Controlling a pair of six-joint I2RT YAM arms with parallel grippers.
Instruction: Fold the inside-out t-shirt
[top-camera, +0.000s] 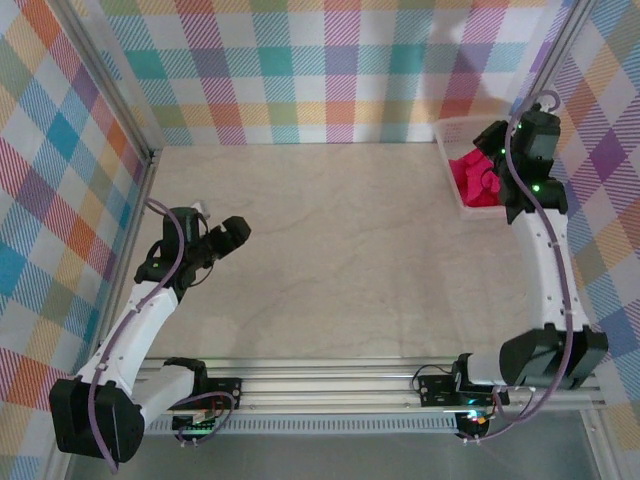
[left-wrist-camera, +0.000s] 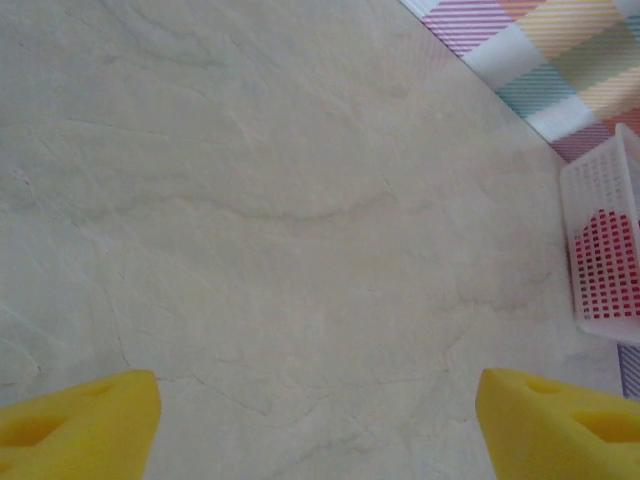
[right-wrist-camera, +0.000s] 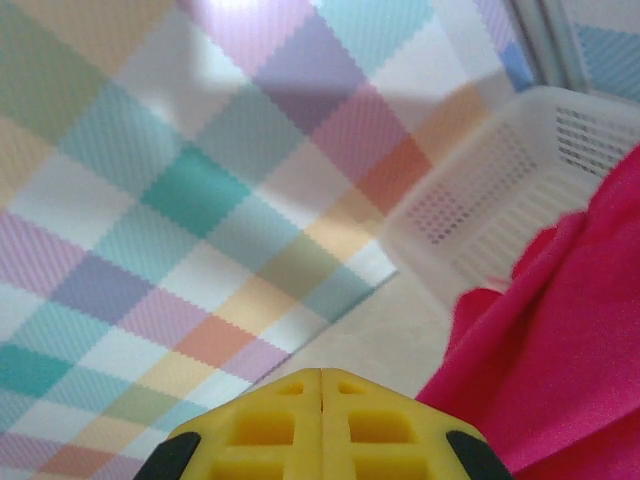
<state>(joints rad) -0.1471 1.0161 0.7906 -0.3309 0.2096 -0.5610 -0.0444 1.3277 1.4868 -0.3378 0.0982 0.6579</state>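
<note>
Looking down from above, the red t-shirt (top-camera: 474, 178) sits bunched in a white mesh basket (top-camera: 452, 131) out at two o'clock on the pale table (top-camera: 330, 250), hard against the checked wall (top-camera: 300, 70). The right arm reaches up that side and its gripper (top-camera: 493, 140) hangs over the basket, just at the top of the red heap; from this height I can't make out how its fingers stand. The right wrist camera settles that. The two yellow fingers (right-wrist-camera: 280, 425) are pressed flat together with only a thin seam between them, so the right gripper (right-wrist-camera: 321, 385) is closed. The t-shirt (right-wrist-camera: 560, 340) rises in a crimson fold just beside it at three o'clock, running off the frame edge. Whether any cloth is caught lower down I cannot tell. Behind it the basket (right-wrist-camera: 500, 190) shows its perforated wall, slightly blurred. The left gripper (top-camera: 228, 236) hovers at nine o'clock over bare table, well apart from the basket. Its own camera shows what the overhead one cannot: the left gripper (left-wrist-camera: 318, 430) is spread wide, with one yellow fingertip (left-wrist-camera: 85, 420) at seven o'clock and the other at five o'clock, both cropped by the bottom edge. At three o'clock in that view stands the basket (left-wrist-camera: 600, 185), cut off by the frame, with the t-shirt (left-wrist-camera: 606, 262) visible only as red dots through the mesh.
</note>
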